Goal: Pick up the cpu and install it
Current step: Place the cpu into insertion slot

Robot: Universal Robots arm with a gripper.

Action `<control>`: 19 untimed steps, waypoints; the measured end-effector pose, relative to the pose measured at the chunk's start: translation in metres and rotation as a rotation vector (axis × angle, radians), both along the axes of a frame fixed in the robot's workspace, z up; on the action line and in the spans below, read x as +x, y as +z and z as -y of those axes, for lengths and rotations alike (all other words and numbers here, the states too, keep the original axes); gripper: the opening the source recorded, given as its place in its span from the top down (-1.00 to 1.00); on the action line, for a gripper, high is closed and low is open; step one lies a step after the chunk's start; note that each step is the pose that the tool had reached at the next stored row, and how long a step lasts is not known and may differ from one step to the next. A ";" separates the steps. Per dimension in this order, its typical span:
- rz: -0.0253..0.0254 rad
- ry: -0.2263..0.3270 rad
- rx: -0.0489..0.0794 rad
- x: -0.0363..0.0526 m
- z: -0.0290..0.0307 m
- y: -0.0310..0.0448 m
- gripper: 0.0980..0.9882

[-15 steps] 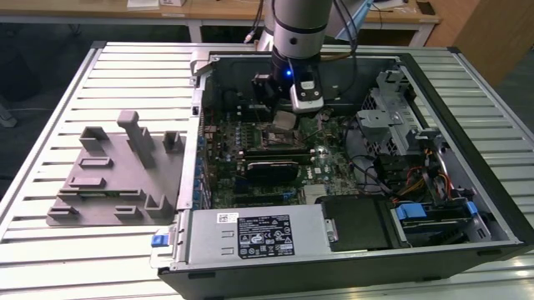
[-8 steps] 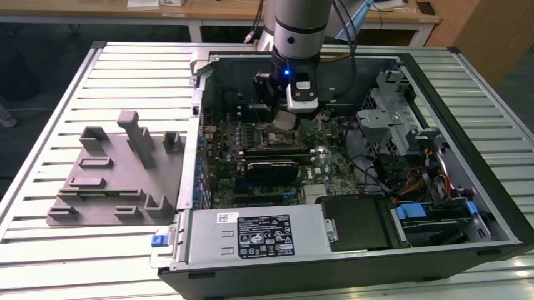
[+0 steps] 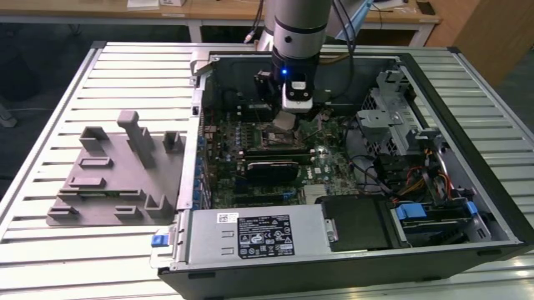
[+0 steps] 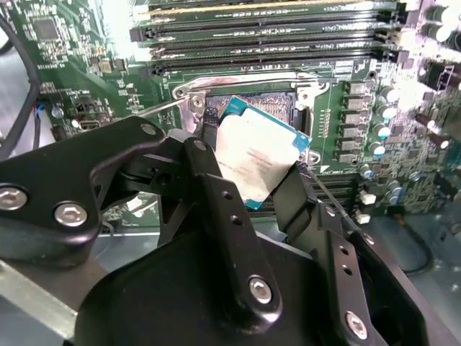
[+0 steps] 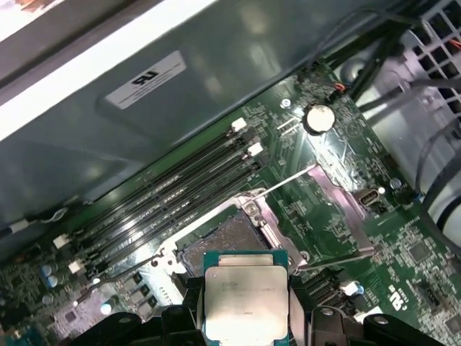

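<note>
The claw [image 4: 248, 169] is pinching the cpu [image 4: 259, 155] by two opposite edges, one black finger [image 4: 205, 155] on each side, with the metal top plate facing the cameras. In the exterior view the claw [image 3: 288, 116] hangs inside the open computer case [image 3: 467, 250], in the upper middle of the frame. The cpu [image 3: 286, 121] shows there as a pale square at its tip, over the green circuit board [image 3: 334, 169]. The case lies on a slatted metal worktop [image 3: 50, 81], and a grey plastic fixture [image 3: 117, 181] sits right beside it on the exterior view's left.

In the first wrist view the cpu [image 5: 245, 295] is held just beside the open socket [image 5: 230, 241] and has not been seated. The socket's metal frame is swung back and its thin lever [image 5: 288, 180] stands out at an angle. The memory slots [image 5: 180, 187] run alongside.

The risks from here lie in the fit. In the second wrist view the chip's edges look skewed against the socket frame [image 4: 248, 81]. That may be the camera angle, but a real twist or tilt would land one corner first and could bend the fine contacts in the socket. Which way round the chip is keyed cannot be told. The grip is on thin edges only, so a knock against the raised frame or lever could shift the chip or drop it onto the board. Pressing down before it sits flat would do the same harm.
</note>
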State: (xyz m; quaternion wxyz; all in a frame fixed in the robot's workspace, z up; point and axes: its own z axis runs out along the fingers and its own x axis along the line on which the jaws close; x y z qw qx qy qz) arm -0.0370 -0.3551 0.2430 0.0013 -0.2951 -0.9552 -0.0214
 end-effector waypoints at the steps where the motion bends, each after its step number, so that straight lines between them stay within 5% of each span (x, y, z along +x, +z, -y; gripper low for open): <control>1: 0.0000 -0.012 0.000 0.0000 0.0000 0.0000 0.00; 19: 0.0000 -0.197 0.000 0.0000 0.0000 -0.0002 0.00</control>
